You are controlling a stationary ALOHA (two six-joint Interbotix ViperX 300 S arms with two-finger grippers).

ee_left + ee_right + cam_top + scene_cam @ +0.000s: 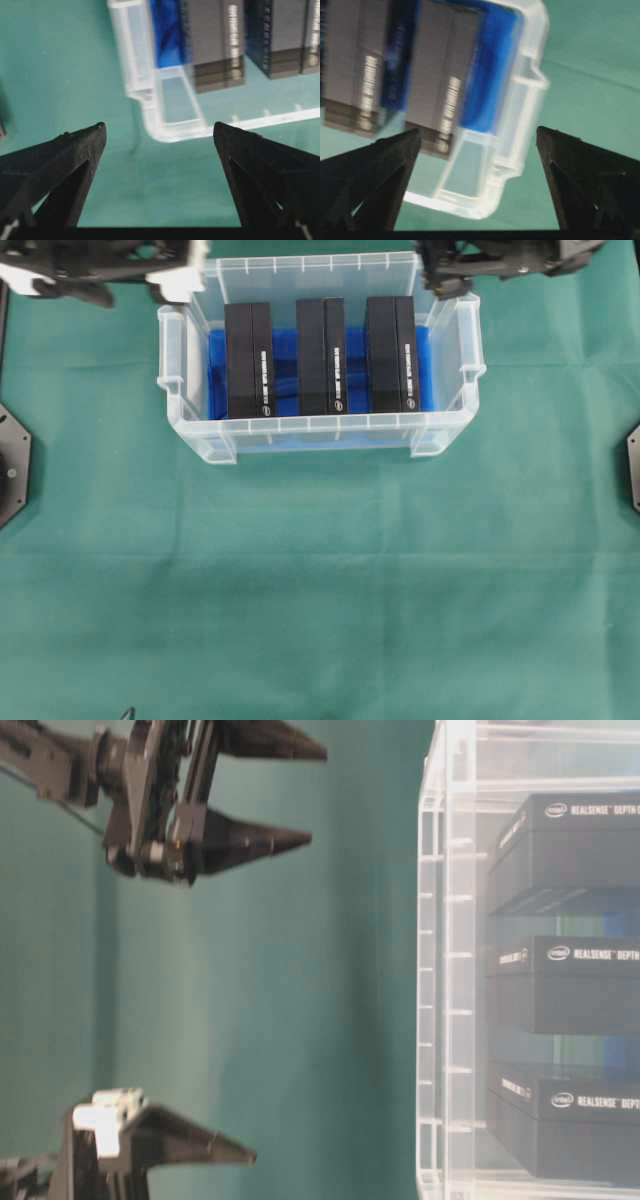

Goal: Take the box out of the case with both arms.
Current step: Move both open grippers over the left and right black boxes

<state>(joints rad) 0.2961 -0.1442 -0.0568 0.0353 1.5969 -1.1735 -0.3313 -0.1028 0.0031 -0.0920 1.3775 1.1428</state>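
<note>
Both my grippers are spread wide and empty. My left gripper (150, 275) sits at the case's (320, 435) far-left corner, about ten o'clock from its middle in the overhead view; my right gripper (450, 280) is at the far-right corner, about two o'clock. Neither touches the plastic as far as I can tell. Inside the case, on the blue liner (216, 375), three black boxes stand side by side: left box (248, 360), middle box (321, 355), right box (391, 353). Each one's long axis runs twelve to six, so their narrow ends face me and their long flanks face each other. That's the relation that counts: a two-arm lift means a pad on each end or each flank of one box, and the gaps between flanks look tight. Left arm is nearest the left box, right arm nearest the right box; the middle box is about equally far from both, so I judge it the natural pick. From my left wrist view, the case corner lies at twelve o'clock, beyond my fingertips (95, 132).
</note>
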